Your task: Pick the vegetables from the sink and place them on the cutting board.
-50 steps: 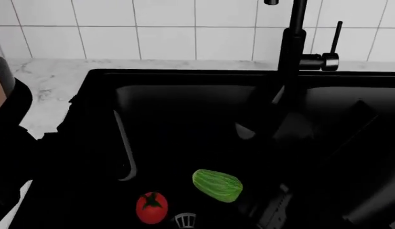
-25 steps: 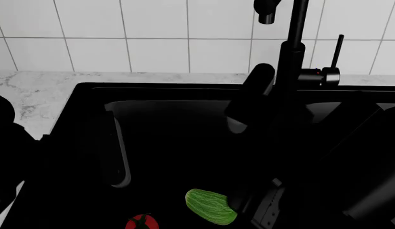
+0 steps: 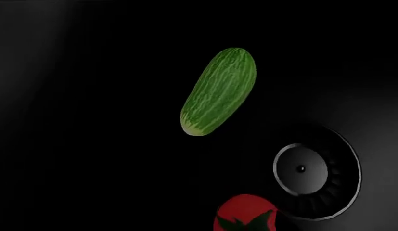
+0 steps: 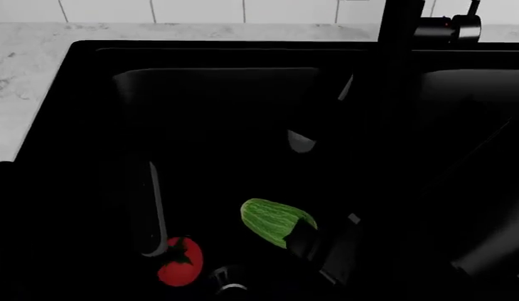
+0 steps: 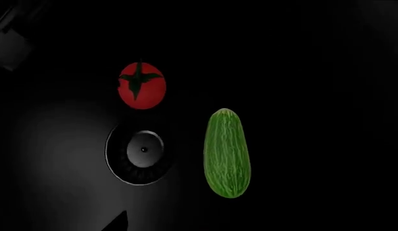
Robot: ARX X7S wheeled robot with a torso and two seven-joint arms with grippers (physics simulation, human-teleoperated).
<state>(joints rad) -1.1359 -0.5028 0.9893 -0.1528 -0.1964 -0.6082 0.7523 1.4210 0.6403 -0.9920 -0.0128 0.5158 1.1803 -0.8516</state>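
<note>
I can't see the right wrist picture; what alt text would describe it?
A green streaked cucumber and a red tomato with a dark star-shaped stem lie apart on the floor of a black sink, with a round silver drain below the tomato and left of the cucumber.

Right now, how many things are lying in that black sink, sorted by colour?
Red: 1, the tomato
Green: 1, the cucumber
Silver: 1, the drain grate, fixed in the sink floor
Total: 3, of which 2 are loose vegetables.
</note>
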